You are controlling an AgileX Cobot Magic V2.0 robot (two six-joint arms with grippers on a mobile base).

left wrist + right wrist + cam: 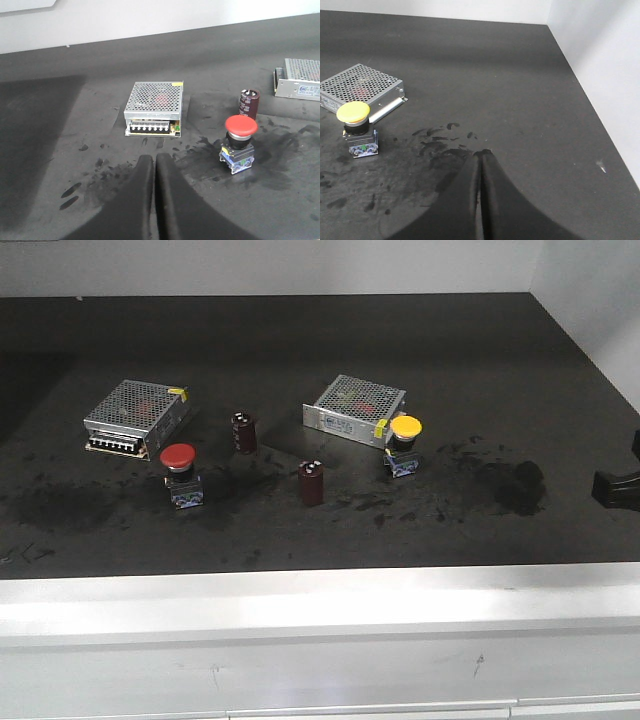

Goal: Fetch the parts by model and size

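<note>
While the red-capped switch [180, 474] stands upright before the left metal box [137, 415] and the yellow-capped switch [404, 445] touches the right box [355, 405], whose white label [340, 424] is illegible, the left gripper [154, 159] and right gripper [482, 154] hover pinched together, empty.

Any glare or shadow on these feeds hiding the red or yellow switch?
Front view: glare washes only the white front ledge; red switch and yellow switch read clearly. Left wrist view: a broad shadow darkens the mat at left, clear of the red switch. Right wrist view: even light, yellow switch sharp.
</note>
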